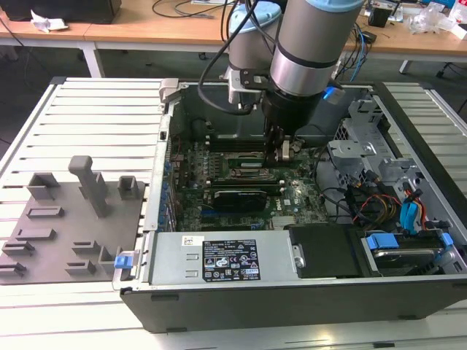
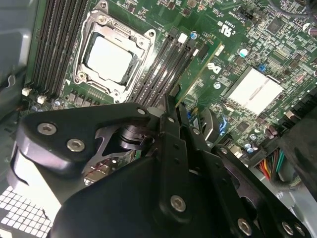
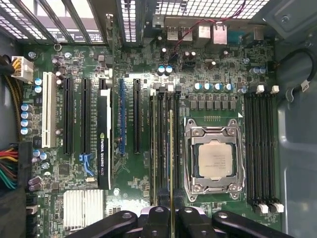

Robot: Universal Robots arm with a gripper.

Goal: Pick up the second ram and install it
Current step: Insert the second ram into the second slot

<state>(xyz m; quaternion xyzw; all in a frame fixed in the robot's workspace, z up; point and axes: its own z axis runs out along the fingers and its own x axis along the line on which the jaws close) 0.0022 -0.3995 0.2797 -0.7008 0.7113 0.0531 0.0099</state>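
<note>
While clamped, second ram (image 3: 171,163) extends beyond claw (image 3: 171,218).

A white slatted metal table (image 1: 87,109) carries an open black computer case (image 1: 292,292) towards the exterior view's right and a flat grey plastic holder tray (image 1: 69,233) with upright blocks towards its left, just beside the case.

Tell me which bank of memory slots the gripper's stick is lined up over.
The bank between the processor socket and the expansion slots, not the one on the socket's other side. The second ram in the gripper runs along those slots.
</note>
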